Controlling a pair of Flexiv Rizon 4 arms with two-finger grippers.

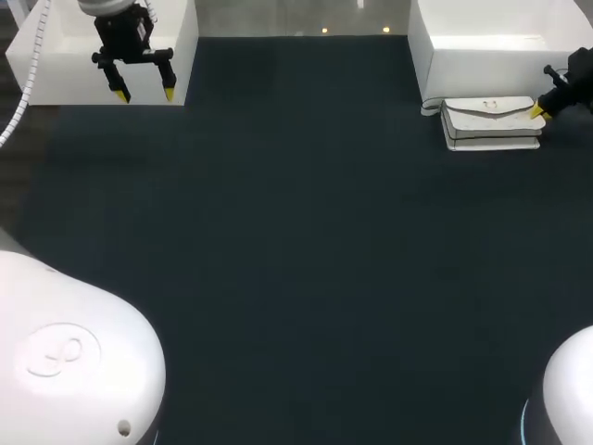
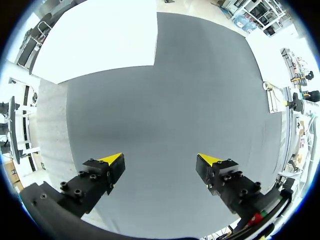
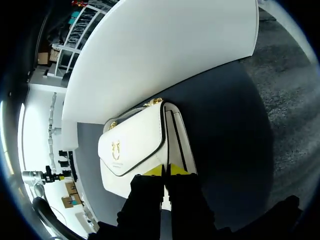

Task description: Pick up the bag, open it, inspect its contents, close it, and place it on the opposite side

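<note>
A white box (image 1: 56,65) sits at the far left corner of the dark tabletop (image 1: 296,232). The left fingers (image 1: 120,95) hang in front of it with their yellow tips pointing down. Seen from that wrist, the left fingers (image 2: 112,160) stand wide apart with nothing between them, over bare tabletop. The middle of the tabletop carries nothing. At the far right lies a white handbag (image 1: 491,125), flap side up. Its strap curls out at its left end, and it is just in front of the near left corner of a second white box (image 1: 491,56). The right fingers (image 1: 537,112) meet the handbag at its right end. From the right wrist, the handbag (image 3: 132,145) shows a gold emblem on the flap and gold hardware at its far edge. The right fingers (image 3: 154,171) are drawn together, tips against the flap's edge. Whether they pinch the flap cannot be made out.
</note>
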